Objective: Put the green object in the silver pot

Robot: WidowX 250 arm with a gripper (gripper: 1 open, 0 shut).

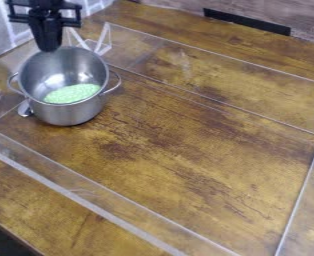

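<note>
Wooden tabletop [187,140] holds our pot [64,85] at ten o'clock, green object [72,94] already lying inside it, while our gripper [46,44] hovers at its far rim, finger state unreadable.

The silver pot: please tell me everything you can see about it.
The silver pot is a round, shiny steel vessel with straight sides, a rolled rim and small side handles. It stands upright on the wooden table, near the left edge of the view. The green object lies flat inside on its bottom. The gripper hangs above its far rim.
</note>
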